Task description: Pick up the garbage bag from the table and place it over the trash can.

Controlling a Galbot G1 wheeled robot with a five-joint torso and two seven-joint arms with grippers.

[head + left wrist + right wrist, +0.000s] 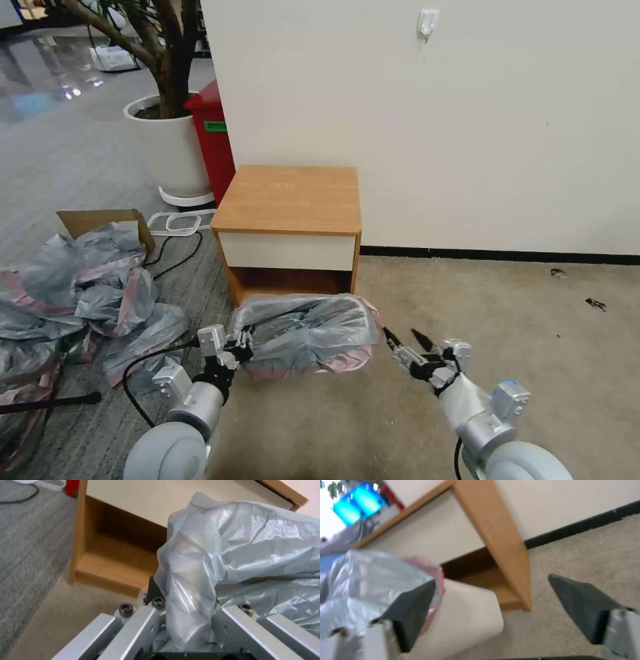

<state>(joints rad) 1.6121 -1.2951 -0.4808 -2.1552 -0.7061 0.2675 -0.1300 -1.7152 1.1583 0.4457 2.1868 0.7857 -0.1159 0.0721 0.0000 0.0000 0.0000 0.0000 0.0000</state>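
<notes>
Left gripper (245, 347) clamped on a fold of the garbage bag (308, 333) at its left edge, film bunched between the fingers (151, 592). Bag draped over the trash can (466, 620) on carpet, in front of the table (288, 199). Right gripper (405, 339) spread wide, empty, just beside the bag's right pink rim.

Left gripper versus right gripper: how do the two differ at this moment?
The left gripper is shut on the garbage bag, with plastic bunched between its jaws; the right gripper holds nothing, jaws spread open. The left one presses against the bag's side, while the right one sits just off the bag's pink rim, beside the trash can. Both sit low in front of the table, flanking the covered can.
</notes>
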